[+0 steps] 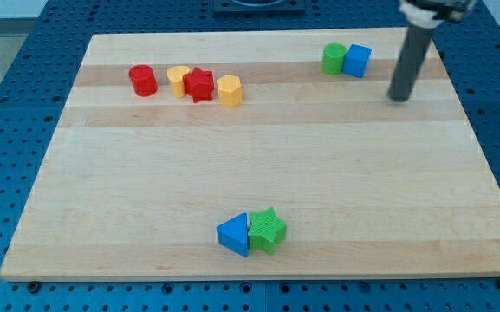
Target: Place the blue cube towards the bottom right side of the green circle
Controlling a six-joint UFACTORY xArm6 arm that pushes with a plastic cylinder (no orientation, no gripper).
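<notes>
The blue cube (358, 61) stands near the view's top right of the wooden board, touching the right side of the green circle (334, 59), a short green cylinder. My tip (399, 98) is the lower end of the dark rod, to the right of and a little below the blue cube, apart from it.
A red cylinder (143, 81), a yellow block (178, 80), a red star (199, 85) and a yellow hexagon (230, 90) sit in a row at top left. A blue triangle (233, 235) touches a green star (267, 230) near the bottom middle. The board's right edge (483, 165) is near my tip.
</notes>
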